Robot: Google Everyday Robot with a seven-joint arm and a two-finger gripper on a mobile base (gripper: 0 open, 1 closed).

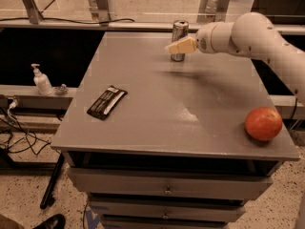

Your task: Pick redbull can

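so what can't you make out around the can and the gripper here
Camera view, the only one:
- redbull can: its middle is covered by the gripper, which sits in front of it near the far edge of the table. Whether they touch cannot be told.
- arm: cut off by the right edge of the picture.
- black packet: print too small to read.
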